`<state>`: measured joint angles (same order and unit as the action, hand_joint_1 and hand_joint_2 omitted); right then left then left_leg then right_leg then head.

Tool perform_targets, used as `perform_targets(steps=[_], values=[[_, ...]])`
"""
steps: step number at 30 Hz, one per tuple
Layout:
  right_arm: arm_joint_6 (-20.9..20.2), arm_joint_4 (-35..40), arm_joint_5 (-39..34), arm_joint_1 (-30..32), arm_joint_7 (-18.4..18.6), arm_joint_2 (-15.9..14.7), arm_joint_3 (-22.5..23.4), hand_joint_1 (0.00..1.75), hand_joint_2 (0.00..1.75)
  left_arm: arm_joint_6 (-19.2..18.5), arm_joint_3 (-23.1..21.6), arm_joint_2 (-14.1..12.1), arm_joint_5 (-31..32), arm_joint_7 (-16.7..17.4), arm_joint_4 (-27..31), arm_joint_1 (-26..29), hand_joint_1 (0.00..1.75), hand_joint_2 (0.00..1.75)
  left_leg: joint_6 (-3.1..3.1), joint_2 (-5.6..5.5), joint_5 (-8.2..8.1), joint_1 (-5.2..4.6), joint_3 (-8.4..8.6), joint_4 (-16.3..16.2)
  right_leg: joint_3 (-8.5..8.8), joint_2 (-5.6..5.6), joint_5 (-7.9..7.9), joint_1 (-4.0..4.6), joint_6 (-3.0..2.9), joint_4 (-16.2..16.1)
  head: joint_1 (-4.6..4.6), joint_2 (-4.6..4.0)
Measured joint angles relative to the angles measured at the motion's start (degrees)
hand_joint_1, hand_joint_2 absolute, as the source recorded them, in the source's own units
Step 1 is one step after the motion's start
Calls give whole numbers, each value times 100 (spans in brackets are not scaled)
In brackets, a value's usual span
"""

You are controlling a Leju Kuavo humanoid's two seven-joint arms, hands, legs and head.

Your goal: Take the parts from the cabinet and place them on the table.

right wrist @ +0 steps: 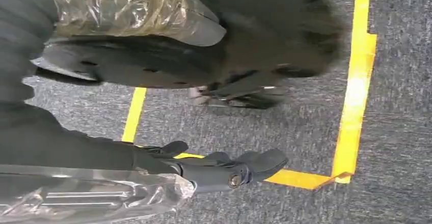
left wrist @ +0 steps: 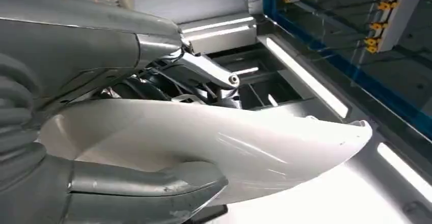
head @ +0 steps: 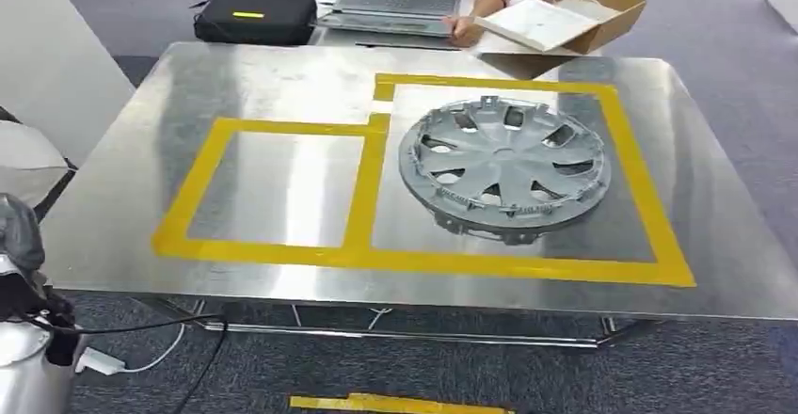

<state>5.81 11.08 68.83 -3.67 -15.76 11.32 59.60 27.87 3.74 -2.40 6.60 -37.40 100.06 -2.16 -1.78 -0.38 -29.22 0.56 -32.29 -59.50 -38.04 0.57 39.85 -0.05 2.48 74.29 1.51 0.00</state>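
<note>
Left wrist view: left hand [left wrist: 122, 183] fingers clasp a white curved part [left wrist: 229, 142]; right hand [right wrist: 224, 170] fingers spread.

Silver arm shell, grey ribbed wrist cover and thick grey thumb [left wrist: 147, 191] (clear plastic film wraps parts of the right hand).

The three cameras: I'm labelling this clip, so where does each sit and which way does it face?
Head view: high on the body, looking forward and down at the steel table with the hubcap; left arm at the lower left.
Left wrist view: behind the left hand, which holds a white curved part.
Right wrist view: behind the right hand, looking down at carpet.
Shared: yellow floor tape.
</note>
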Motion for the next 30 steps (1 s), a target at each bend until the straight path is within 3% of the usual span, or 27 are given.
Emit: perform_targets(steps=[1, 2, 3, 4, 5, 6, 7, 8, 9, 10, 11, 14, 15, 16, 17, 19, 20, 21, 22, 23, 25, 26, 27, 29, 30], values=[[-4, 0, 0, 10, -2, 0, 0, 0, 175, 0, 0, 0, 0, 0, -2, 1, 175, 175, 1, -11, -71, -4, 92, 0, -107, -1, 5, 2, -5, -77, -9, 0], [-9, 0, -4, 8, -2, 0, 2, 0, 175, 0, 0, 2, 0, 0, -7, 2, 175, 175, 3, -13, -156, -11, 208, 2, -133, -1, -123, 9, -26, -323, -2, 0], [-9, 0, 0, 3, -2, 0, 0, 0, 175, 0, 2, 4, -2, 0, -11, -1, 175, 175, 10, -12, -245, -25, 331, 4, -100, -2, -420, 24, -78, -700, -11, 0], [-9, 0, 2, 13, 0, 0, 0, 0, 175, 0, 4, 4, -2, 2, -17, -6, 175, 175, 14, -6, -333, -38, 453, 7, -65, -2, -977, 55, -163, -1161, -4, 0], [-9, 0, 2, 49, 2, -9, 0, 0, 175, 2, 4, 7, -15, 13, -33, -9, 175, 175, 26, -4, -397, -31, 504, 17, -26, 28, -1514, 82, -220, -1266, 11, 0], [-9, 0, -2, 50, 2, -11, 0, 0, 175, 9, 4, 13, -63, 37, -61, -14, 175, 175, 69, -29, -438, -38, 561, 34, -105, 9, -1373, 100, -237, -1317, 25, 0], [-4, 0, 0, 43, 2, -11, 0, 0, 175, 7, 11, 17, -127, 88, -81, -23, 175, 175, 134, -34, -485, -24, 587, 71, 3, 9, -1449, 120, -263, -1313, 24, 0], [2, 0, -7, 32, 11, -11, 0, 0, 175, 2, 18, 26, -234, 136, -98, -35, 175, 175, 153, -31, -465, -21, 652, 21, 34, 22, -1407, 130, -308, -1388, 13, -2], [13, 0, -7, 26, 26, -11, 0, 0, 175, -15, 22, 35, -374, 195, -122, -59, 175, 175, 186, -31, -408, -21, 678, 32, 104, 22, -1397, 120, -327, -1435, 6, 0], [33, 0, -7, 12, 37, -2, 0, 0, 175, -37, 20, 42, -545, 269, -153, -104, 175, 175, 202, -18, -469, -17, 698, 7, 228, 11, -1404, 57, -334, -1536, 22, 0], [46, 2, -13, 6, 39, -2, 0, 0, 175, -53, 13, 52, -687, 308, -182, -152, 175, 175, 241, -5, -527, -20, 656, -103, 295, 12, -1397, 53, -344, -1582, 22, 0], [59, 0, -20, -13, 50, 2, 0, 0, 175, -4, 9, 55, -1023, 435, -319, -282, 175, 175, 346, -5, -984, 22, 22, -1065, 374, 9, -1326, 23, -359, -1600, 55, 0], [59, 0, -17, -11, 57, 4, 0, 0, 175, 41, 7, 57, -1090, 448, -381, -297, 175, 175, 372, -5, -1040, 40, -200, -1307, 397, 12, -1299, 13, -356, -1600, 48, 0], [59, 0, -13, -5, 59, 7, 0, 0, 175, 68, 2, 57, -1136, 459, -428, -307, 175, 175, 393, -4, -925, 59, -311, -1319, 426, 19, -1273, 2, -349, -1599, 50, 0], [61, 0, -13, -3, 63, 7, 0, 0, 175, 87, 2, 57, -1145, 463, -461, -325, 175, 175, 420, -4, -627, 81, -302, -1091, 471, 25, -1245, -16, -330, -1595, 52, 0], [61, 0, -13, -6, 63, 15, 0, 0, 175, 92, 0, 55, -1165, 468, -507, -370, 175, 175, 469, 3, 78, 128, -88, -286, 567, 31, -1186, -51, -274, -1588, 50, 0], [63, 0, -13, -7, 63, 13, 0, 0, 175, 92, -4, 57, -1169, 466, -533, -380, 175, 175, 509, -10, 176, 143, -22, -90, 539, 34, -1164, -46, -240, -1588, 46, 0], [68, 2, -13, -18, 65, 13, 0, 0, 175, 92, -7, 57, -1178, 474, -573, -405, 175, 175, 463, 19, -66, 94, -103, 56, 563, 41, -1164, -31, -207, -1555, 76, 0], [68, 0, -13, -20, 66, 15, 0, 0, 175, 92, -15, 59, -1185, 496, -586, -414, 175, 175, 343, 28, 54, 87, -98, 11, 511, 37, -1154, -16, -161, -1561, 76, 0], [66, 0, -13, -9, 66, 15, 0, 0, 175, 92, -18, 66, -1182, 496, -592, -408, 175, 175, 283, 16, 107, 81, -117, -3, 513, 32, -1150, -16, -125, -1575, 70, 0], [66, 2, -13, -10, 66, 17, 0, 0, 175, 103, -15, 70, -1161, 496, -610, -426, 175, 175, 188, 22, 168, 102, -113, 32, 511, 30, -1143, -30, -66, -1577, 85, 0], [63, 0, -9, -10, 61, 17, 0, 0, 175, 112, -17, 70, -1125, 494, -614, -452, 175, 175, 166, 32, 177, 104, -110, 37, 442, 12, -1053, -38, -43, -1475, 68, 0], [61, 0, -4, -14, 59, 17, 0, 0, 175, 118, -20, 72, -1102, 490, -621, -476, 175, 175, 134, 32, 175, 100, -112, 37, 312, -3, -865, -38, -27, -1174, 35, 0], [59, 0, 0, -18, 55, 17, 0, 0, 175, 146, -35, 74, -1056, 490, -666, -490, 175, 175, 117, 33, 174, 73, -122, 36, -144, -5, -461, -44, -5, -235, 37, 0], [52, 0, -4, -17, 46, 17, 0, 0, 175, 168, -44, 74, -1012, 487, -704, -498, 175, 175, 108, 34, 171, 57, -126, 35, -328, -8, -368, -44, -5, 111, 35, 0]])
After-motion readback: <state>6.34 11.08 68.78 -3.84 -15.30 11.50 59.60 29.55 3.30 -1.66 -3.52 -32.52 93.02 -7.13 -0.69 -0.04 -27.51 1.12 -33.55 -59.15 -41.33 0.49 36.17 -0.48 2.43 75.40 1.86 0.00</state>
